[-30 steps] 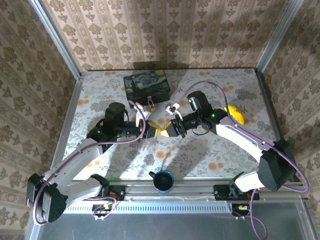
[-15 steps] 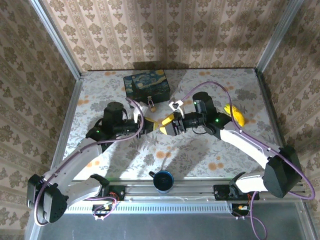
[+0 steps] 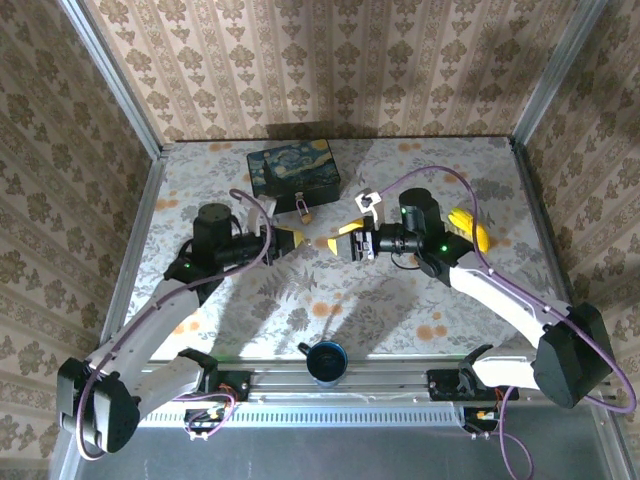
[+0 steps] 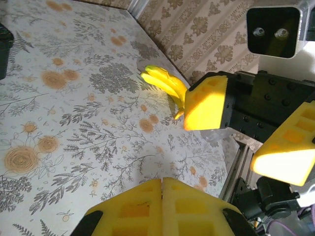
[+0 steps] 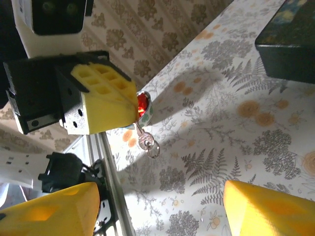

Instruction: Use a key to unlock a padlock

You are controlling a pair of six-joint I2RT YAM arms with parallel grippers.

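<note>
L arm [image 3: 160,310], R arm [image 3: 500,290] reach inward, tips facing mid-table; L jaws clenched on key [image 5: 146,141], R jaws spread.

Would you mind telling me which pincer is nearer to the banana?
Right. In the top view the right pincer hovers mid-table, left of the banana; the left pincer faces it from farther left.

The padlock [image 3: 303,208] lies just beside the box [image 3: 293,170] near the table's [image 3: 400,310] far edge, left gripper [image 3: 291,238] and right gripper [image 3: 339,241] facing each other nearby.
</note>
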